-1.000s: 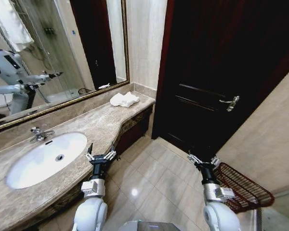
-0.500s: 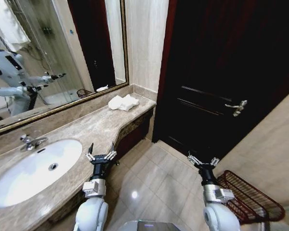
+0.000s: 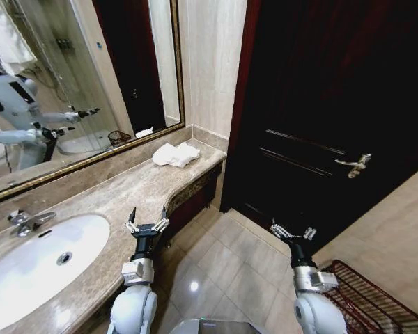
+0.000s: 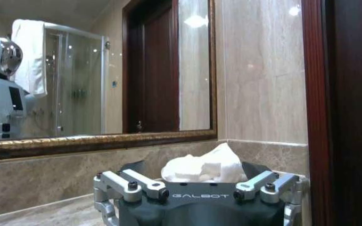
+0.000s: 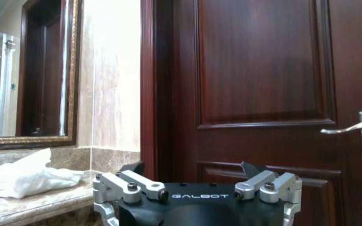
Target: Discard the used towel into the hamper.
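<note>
Head view: white crumpled towel [image 3: 175, 154] lying on the far end of the marble counter [image 3: 125, 191], below the mirror [image 3: 70, 83], well ahead of the left gripper [image 3: 146, 224]. Left gripper spread wide, holding nothing, above the counter's near edge. Right gripper [image 3: 292, 233] also open and empty, over the tiled floor. Hamper [image 3: 366, 299] at near right on the floor, just beside the right arm.

Left wrist view: towel [image 4: 203, 165] straight ahead, beyond the open fingers [image 4: 130, 184].

Right wrist view: towel [image 5: 24, 179] on the counter at left, door [image 5: 263, 84] ahead.

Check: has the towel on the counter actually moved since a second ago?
No. The towel keeps its spot at the countertop's far end near the mirror; the camera turned.
</note>
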You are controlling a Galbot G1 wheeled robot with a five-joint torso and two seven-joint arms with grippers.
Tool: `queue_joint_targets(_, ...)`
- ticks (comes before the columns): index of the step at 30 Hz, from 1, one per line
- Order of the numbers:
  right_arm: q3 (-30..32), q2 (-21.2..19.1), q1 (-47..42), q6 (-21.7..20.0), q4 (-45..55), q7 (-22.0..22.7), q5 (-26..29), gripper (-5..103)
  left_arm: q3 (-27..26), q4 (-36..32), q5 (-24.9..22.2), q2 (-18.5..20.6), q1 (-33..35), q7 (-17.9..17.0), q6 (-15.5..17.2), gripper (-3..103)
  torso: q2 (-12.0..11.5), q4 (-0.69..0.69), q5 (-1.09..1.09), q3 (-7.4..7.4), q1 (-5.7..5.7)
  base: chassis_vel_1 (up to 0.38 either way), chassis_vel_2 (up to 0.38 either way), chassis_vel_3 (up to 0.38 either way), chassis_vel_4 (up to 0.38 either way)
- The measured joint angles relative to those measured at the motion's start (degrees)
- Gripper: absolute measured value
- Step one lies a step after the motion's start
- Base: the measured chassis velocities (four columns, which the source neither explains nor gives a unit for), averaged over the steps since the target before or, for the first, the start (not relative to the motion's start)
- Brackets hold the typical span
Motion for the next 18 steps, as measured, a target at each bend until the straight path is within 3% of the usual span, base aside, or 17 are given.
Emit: queue_joint_targets(18,-0.1,0.0,-0.1,0.0,0.0,0.0,0.0,100,0.0,0.2,0.0,0.0,-0.1,0.0,0.0,100,0.0,-0.02,-0.01,0.00,0.01,-0.132,0.128,0.135,-0.133)
